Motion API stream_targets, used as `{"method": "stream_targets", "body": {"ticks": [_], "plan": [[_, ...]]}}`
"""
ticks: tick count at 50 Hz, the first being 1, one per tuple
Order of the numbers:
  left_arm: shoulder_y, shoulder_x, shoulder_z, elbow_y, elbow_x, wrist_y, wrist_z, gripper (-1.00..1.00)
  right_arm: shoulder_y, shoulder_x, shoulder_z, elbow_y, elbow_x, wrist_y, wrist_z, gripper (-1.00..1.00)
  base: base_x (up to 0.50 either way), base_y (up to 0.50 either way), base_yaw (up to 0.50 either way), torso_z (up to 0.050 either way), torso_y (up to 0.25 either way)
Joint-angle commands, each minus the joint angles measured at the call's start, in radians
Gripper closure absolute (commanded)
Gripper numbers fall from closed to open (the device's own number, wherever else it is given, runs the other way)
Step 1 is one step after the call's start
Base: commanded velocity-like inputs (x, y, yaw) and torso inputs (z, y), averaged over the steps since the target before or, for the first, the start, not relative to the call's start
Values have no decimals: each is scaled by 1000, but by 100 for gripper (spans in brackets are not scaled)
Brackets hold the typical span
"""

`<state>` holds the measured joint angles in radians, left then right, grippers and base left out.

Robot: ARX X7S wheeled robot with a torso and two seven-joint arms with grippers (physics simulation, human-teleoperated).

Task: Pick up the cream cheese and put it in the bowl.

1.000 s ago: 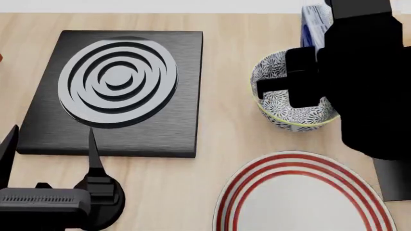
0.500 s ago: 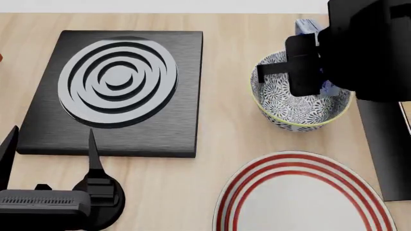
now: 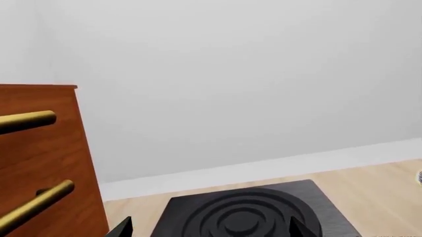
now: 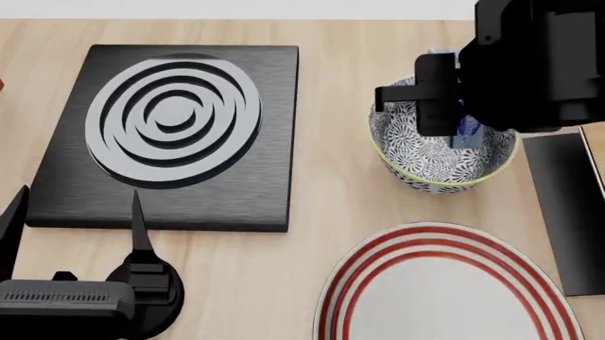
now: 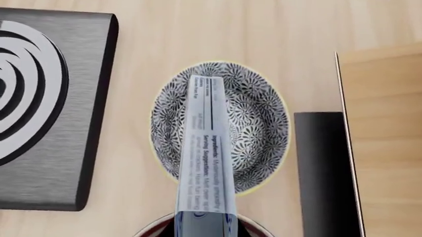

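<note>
The right claw grips the cream cheese directly above the floral bowl – the left claw, near-left over the table, hangs open.

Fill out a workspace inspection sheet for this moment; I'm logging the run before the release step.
Surface: light wooden table, bare between items.
Job's things: cream cheese held above the bowl, not yet resting in it.
Clutter: black burner plate with grey rings; red-ringed white plate; flat black slab beside the bowl.
Grippers: right gripper shut on the box over the bowl; left gripper open, empty, near the burner plate.
Cables: nothing seen.
Surroundings: white wall; wooden cabinet with brass handles.
</note>
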<state>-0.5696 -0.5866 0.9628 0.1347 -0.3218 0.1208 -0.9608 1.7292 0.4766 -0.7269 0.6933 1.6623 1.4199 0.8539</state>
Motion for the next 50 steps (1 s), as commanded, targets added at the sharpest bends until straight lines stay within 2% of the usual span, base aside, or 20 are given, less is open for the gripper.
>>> {"method": "stream_targets", "body": {"ticks": [1, 29, 50], "plan": [[1, 2, -1, -3, 0, 1, 3, -100, 18, -22, -40, 57, -88, -33, -103, 100, 0, 0, 0, 0, 0], [5, 5, -4, -6, 2, 1, 9, -100, 10, -50, -101, 121, -154, -78, -213, 100, 0, 0, 0, 0, 1], [7, 12, 8, -2, 26, -15, 10, -100, 51, -112, -195, 249, -270, -141, -368, 100, 0, 0, 0, 0, 0]]}}
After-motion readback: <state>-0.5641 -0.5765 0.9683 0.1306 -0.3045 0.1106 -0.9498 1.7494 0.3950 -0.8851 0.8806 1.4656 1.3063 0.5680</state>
